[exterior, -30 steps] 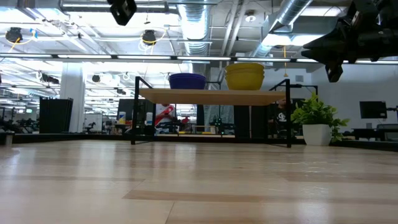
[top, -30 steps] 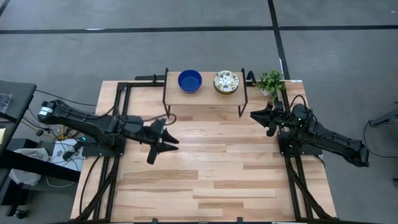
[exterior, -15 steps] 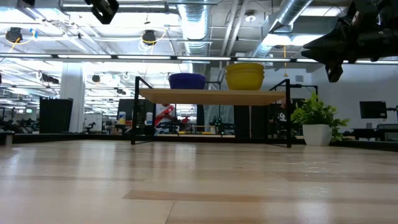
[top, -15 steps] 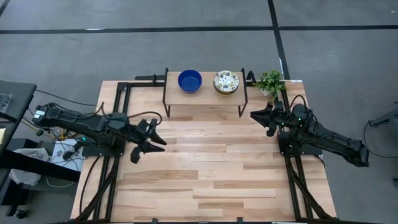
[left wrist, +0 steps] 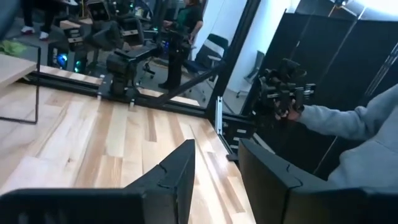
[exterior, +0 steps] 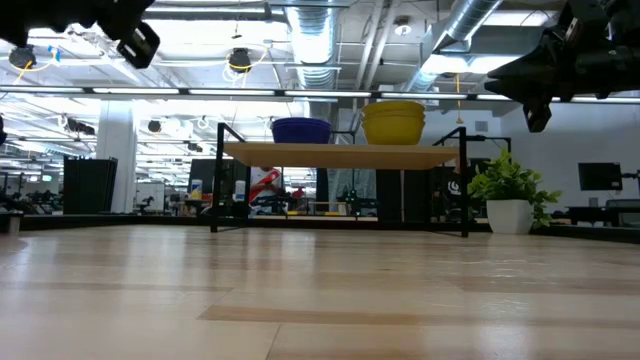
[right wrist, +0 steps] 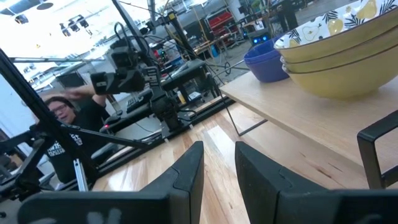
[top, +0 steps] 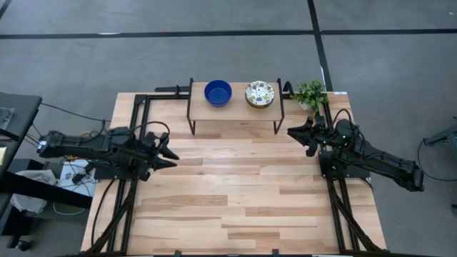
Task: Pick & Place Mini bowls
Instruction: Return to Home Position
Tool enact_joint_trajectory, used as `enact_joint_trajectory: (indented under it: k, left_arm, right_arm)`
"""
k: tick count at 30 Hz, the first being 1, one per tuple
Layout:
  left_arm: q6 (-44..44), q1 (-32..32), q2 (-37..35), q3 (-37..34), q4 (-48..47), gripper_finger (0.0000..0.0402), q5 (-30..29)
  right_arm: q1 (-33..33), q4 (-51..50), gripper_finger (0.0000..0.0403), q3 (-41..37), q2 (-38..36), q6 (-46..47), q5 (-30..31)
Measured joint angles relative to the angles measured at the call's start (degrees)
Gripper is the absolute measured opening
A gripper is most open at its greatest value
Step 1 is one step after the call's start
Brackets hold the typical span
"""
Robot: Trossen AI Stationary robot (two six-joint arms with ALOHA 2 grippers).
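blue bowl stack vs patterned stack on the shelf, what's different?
Colour: blue stack is solid glossy blue; patterned stack is yellow outside, speckled cream inside. Place: blue stack sits on the shelf farther from the plant, patterned stack nearer it. Height: in the low view the patterned stack rises higher than the blue stack. Shared: both upright on the shelf, apart.

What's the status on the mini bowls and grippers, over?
Left gripper open, empty, at left edge of table. Right gripper open, empty, by shelf's right end. Blue bowl stack and patterned bowl stack on shelf. Nothing blocking.
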Motion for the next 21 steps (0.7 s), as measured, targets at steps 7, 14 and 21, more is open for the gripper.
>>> enact_joint_trajectory:
  k: [7,14,21]
  left_arm:
    - [-0.62,0.0,-6.84,-3.72,0.08,0.0122,-0.71]
    - [-0.46,0.0,-11.42,-7.51,0.03,0.0122,-0.73]
    - [-0.62,0.0,-13.79,-10.57,0.05,0.0122,-2.87]
  right_arm:
    - [0.0,-0.05,0.0082,0.0,-0.02,-0.02,0.0]
    - [0.0,-2.42,0.0082,0.0,0.0,-0.11,-0.2]
    - [0.02,-2.35,0.0082,0.0,-0.04,-2.83,-0.57]
